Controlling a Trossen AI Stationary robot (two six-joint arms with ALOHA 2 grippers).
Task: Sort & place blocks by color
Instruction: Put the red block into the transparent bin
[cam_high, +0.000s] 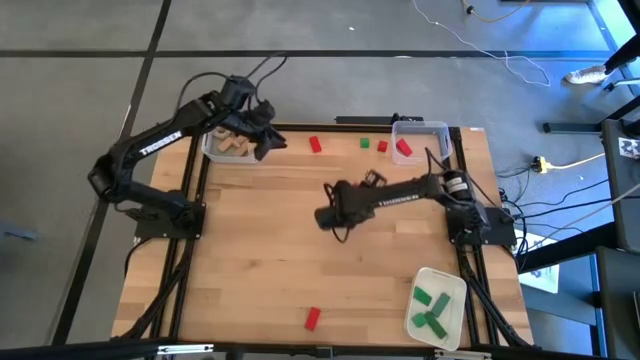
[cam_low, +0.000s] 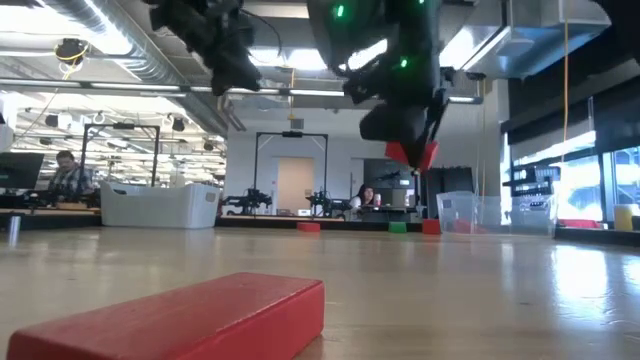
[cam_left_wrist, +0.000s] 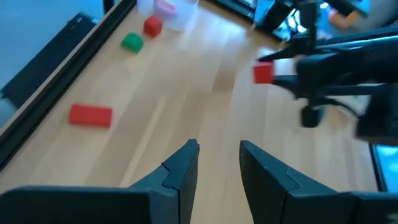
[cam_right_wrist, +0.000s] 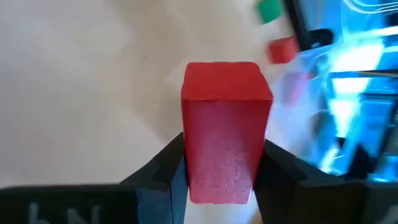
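Note:
My right gripper (cam_right_wrist: 221, 155) is shut on a red block (cam_right_wrist: 225, 134) above the middle of the table; in the high view the gripper (cam_high: 328, 215) hides the block. The low view shows the block (cam_low: 420, 154) hanging clear of the table. My left gripper (cam_left_wrist: 217, 158) stands open with nothing between its fingers, in the air at the far left (cam_high: 270, 140), beside a white bin of tan blocks (cam_high: 228, 144). Two red blocks (cam_high: 315, 144) (cam_high: 382, 146) and a green one (cam_high: 365, 143) lie flat near the far edge. My right gripper pinches the red block by its two long sides (cam_right_wrist: 189, 162) between its two fingers. The block lies along the fingers and sticks out past their tips. The fingers slant downward. The block is lifted clear of the table, tilted, its free end (cam_low: 425, 160) lowest.
A clear bin (cam_high: 432, 128) at the far right holds a red block (cam_high: 403, 148). A white tray (cam_high: 450, 285) with green blocks sits at the near right. Another red block (cam_high: 312, 318) lies near the front edge, close to the low camera (cam_low: 190, 320).

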